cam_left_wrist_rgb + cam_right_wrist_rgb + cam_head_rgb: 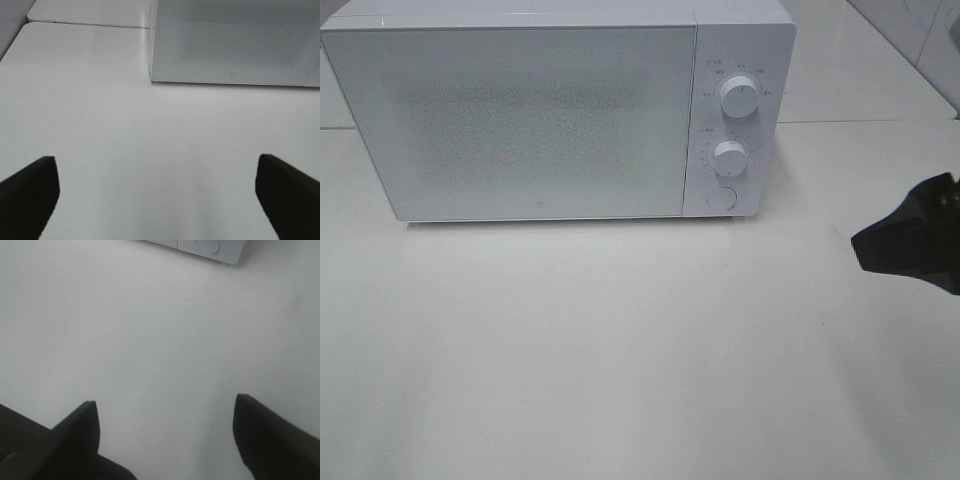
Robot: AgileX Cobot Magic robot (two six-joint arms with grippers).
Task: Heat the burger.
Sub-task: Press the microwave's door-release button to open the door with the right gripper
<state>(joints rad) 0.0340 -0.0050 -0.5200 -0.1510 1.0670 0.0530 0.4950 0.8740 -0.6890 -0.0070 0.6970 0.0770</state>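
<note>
The burger is out of view in every frame. A white microwave (pixel 540 120) stands at the back of the white table with its door shut; the mesh window lets nothing inside show. My right gripper (pixel 905 245) hovers at the right edge of the exterior view, in front and to the right of the microwave. In the right wrist view this gripper (pixel 165 402) is open over bare tabletop with nothing between its fingers. My left gripper (pixel 156 160) is also wide open and empty, facing the microwave's (pixel 235 40) front left corner.
Two round knobs (pixel 739 96) (pixel 730 156) and a round button (pixel 721 197) sit on the microwave's right panel. The button and the microwave's lower right corner (pixel 210 247) show in the right wrist view. The white table (pixel 620 350) spreads in front.
</note>
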